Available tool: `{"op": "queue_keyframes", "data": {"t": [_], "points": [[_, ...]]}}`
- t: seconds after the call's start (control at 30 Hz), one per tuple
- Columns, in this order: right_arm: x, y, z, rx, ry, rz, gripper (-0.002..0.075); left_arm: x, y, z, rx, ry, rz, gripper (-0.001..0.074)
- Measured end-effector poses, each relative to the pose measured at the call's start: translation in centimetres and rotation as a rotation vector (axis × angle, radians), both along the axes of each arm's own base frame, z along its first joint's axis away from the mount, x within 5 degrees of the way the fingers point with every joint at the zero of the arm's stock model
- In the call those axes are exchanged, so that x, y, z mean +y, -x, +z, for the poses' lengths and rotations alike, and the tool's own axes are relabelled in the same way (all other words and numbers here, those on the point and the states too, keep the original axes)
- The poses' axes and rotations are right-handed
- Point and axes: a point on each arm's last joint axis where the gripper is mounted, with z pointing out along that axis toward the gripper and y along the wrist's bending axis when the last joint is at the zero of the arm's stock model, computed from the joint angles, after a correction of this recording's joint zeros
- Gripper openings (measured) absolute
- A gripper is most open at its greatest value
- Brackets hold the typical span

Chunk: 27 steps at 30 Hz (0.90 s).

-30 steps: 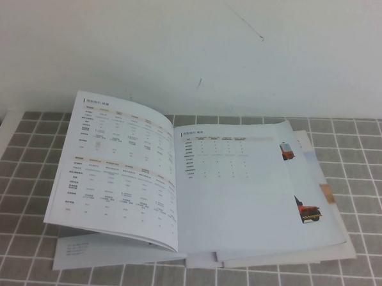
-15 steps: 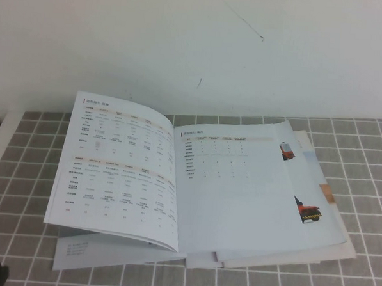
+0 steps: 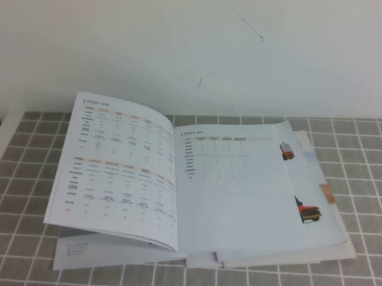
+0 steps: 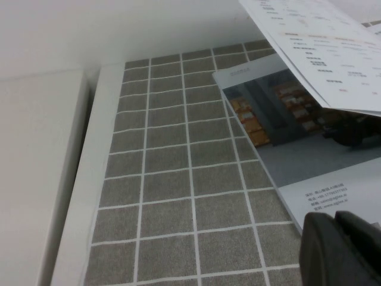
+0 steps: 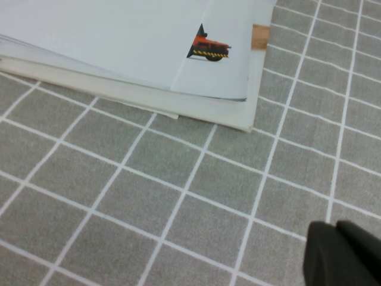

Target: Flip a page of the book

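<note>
The book (image 3: 240, 184) lies open on the grey tiled mat. The page (image 3: 119, 165) is on the left of the spine, its white side with small-print tables up and its near edge lifted off the sheets below; its photo side is hidden. It also shows in the left wrist view (image 4: 321, 47), above a sheet with a warehouse photo (image 4: 280, 113). My left gripper (image 4: 336, 223) is shut and empty, low by the book's near left corner. My right gripper (image 5: 336, 225) is shut and empty over the mat, off the book's near right corner (image 5: 238, 113). Neither gripper shows in the high view.
The tiled mat (image 3: 23, 172) ends at a white border (image 4: 89, 179) on the left, with a white block (image 4: 36, 149) beyond it. A white wall (image 3: 196, 47) rises behind the book. Fanned page edges (image 3: 329, 195) stick out on the right.
A dark part of my left arm showed at the high view's lower left edge earlier and has gone out of view. The book and the page have not moved.
</note>
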Motion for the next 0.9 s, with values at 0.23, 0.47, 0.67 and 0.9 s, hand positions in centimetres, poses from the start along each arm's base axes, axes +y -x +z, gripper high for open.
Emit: {"op": "queue_keyframes", "data": {"t": [0.23, 0.47, 0.67, 0.9], "points": [[0.0, 0.0, 0.0, 0.0, 0.0, 0.0, -0.0001, 0.05, 0.01, 0.08, -0.004, 0.009, 0.012, -0.0004], [0.0, 0.0, 0.0, 0.0, 0.0, 0.0, -0.0001, 0.05, 0.01, 0.05, -0.002, 0.012, 0.013, -0.0004], [0.0, 0.0, 0.0, 0.0, 0.0, 0.0, -0.0001, 0.05, 0.01, 0.05, -0.002, 0.012, 0.013, -0.0004], [-0.16, 0.34, 0.37, -0.059, -0.014, -0.017, -0.0001, 0.04, 0.01, 0.05, -0.001, 0.012, 0.013, -0.0004]]}}
